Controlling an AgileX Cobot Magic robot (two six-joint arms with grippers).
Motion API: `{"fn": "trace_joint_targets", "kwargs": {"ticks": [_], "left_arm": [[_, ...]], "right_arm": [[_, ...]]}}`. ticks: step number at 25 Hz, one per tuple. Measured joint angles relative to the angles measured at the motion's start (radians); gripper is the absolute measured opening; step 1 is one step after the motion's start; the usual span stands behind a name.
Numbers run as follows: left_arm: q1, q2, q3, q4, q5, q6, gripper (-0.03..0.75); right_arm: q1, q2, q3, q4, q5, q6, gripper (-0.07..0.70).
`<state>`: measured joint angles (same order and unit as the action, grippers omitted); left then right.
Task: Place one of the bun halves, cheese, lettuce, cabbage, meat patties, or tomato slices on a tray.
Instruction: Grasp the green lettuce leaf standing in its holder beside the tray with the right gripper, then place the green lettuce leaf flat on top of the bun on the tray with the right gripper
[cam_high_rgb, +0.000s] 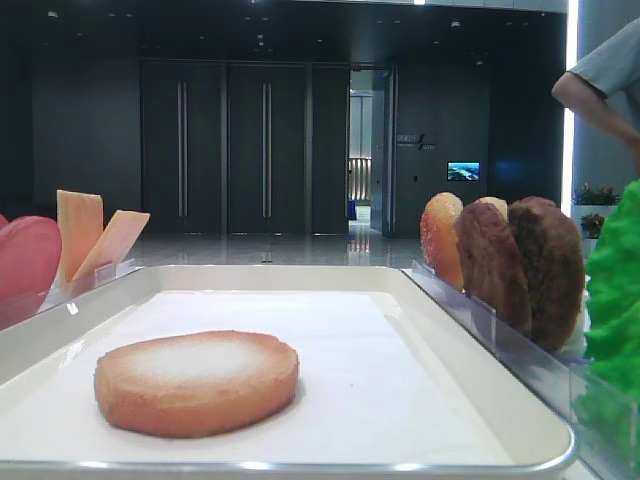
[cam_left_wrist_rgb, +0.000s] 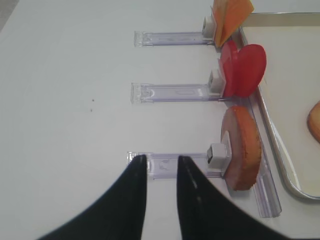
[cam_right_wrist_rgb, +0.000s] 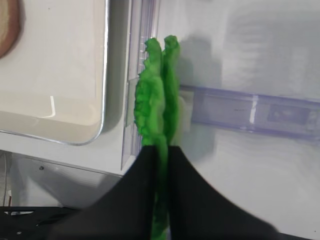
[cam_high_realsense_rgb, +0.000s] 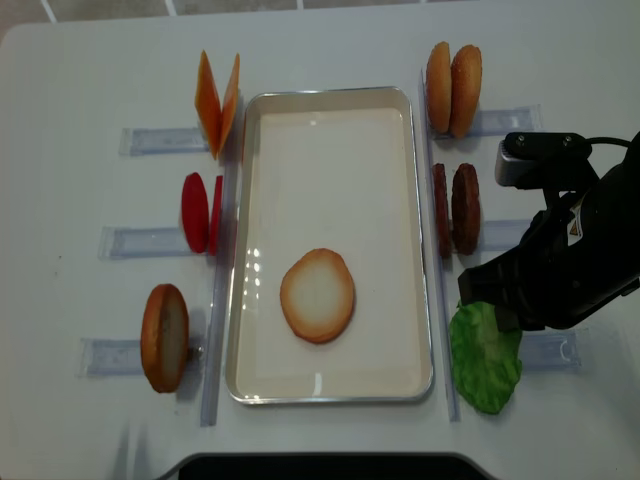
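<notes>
1. One bun half (cam_high_rgb: 197, 382) lies flat, pale cut face up, on the white tray (cam_high_rgb: 400, 400) in the high exterior view. Cheese slices (cam_high_rgb: 95, 235) and a red tomato slice (cam_high_rgb: 25, 255) stand on edge to the left of the tray. To its right stand two more bun halves (cam_high_rgb: 445, 238), then two meat patties (cam_high_rgb: 520, 265), with green lettuce (cam_high_rgb: 615, 330) at the frame edge. A person's arm (cam_high_rgb: 600, 85) shows at the upper right.
2. Right wrist view: the right tool (cam_right_wrist_rgb: 161, 150) has its dark fingers pressed together on the lower edge of the upright lettuce (cam_right_wrist_rgb: 157, 100), pinching it. The leaf stands in a clear rack (cam_right_wrist_rgb: 250, 112) on the table (cam_right_wrist_rgb: 265, 45), just beside the tray corner (cam_right_wrist_rgb: 95, 130).
3. Left wrist view: the left tool (cam_left_wrist_rgb: 161, 165) hovers with fingers spread over a clear rack (cam_left_wrist_rgb: 170, 165), holding nothing. A crusted bun half (cam_left_wrist_rgb: 242, 147), tomato slices (cam_left_wrist_rgb: 245, 70) and cheese (cam_left_wrist_rgb: 230, 12) stand beside the tray rim (cam_left_wrist_rgb: 272, 135).
4. Overhead view: the right arm (cam_high_realsense_rgb: 565, 260) reaches in from the right over the lettuce (cam_high_realsense_rgb: 485, 355), which lies outside the tray (cam_high_realsense_rgb: 330, 150), near its lower right corner. The left tool is out of frame.
</notes>
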<state>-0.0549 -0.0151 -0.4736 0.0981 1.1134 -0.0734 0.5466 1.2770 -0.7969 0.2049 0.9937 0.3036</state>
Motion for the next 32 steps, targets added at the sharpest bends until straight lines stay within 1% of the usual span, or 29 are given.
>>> {"fn": "trace_joint_targets", "kwargs": {"ticks": [7,12,17,21,23,25,29,32], "left_arm": [[0.0,0.0,0.0,0.0,0.0,0.0,0.159],[0.0,0.0,0.0,0.0,0.0,0.0,0.159],[0.0,0.0,0.0,0.0,0.0,0.0,0.159],[0.0,0.0,0.0,0.0,0.0,0.0,0.159],[0.0,0.0,0.0,0.0,0.0,0.001,0.159],[0.0,0.0,0.0,0.0,0.0,0.001,0.159],[0.0,0.0,0.0,0.0,0.0,0.001,0.159],[0.0,0.0,0.0,0.0,0.0,0.001,0.159]], "right_arm": [[0.0,0.0,0.0,0.004,-0.001,-0.017,0.02],[0.0,-0.042,-0.001,0.054,-0.012,-0.04,0.01],[0.0,-0.125,-0.04,0.106,-0.012,-0.044,0.008],[0.0,-0.17,-0.05,0.164,-0.014,-0.074,0.008],[0.0,-0.177,-0.05,0.219,-0.016,-0.111,0.008],[0.0,-0.179,-0.05,0.296,-0.03,-0.165,0.008],[0.0,-0.178,-0.05,0.471,-0.1,-0.315,0.008],[0.0,-0.152,-0.05,0.579,-0.132,-0.406,0.006]]}}
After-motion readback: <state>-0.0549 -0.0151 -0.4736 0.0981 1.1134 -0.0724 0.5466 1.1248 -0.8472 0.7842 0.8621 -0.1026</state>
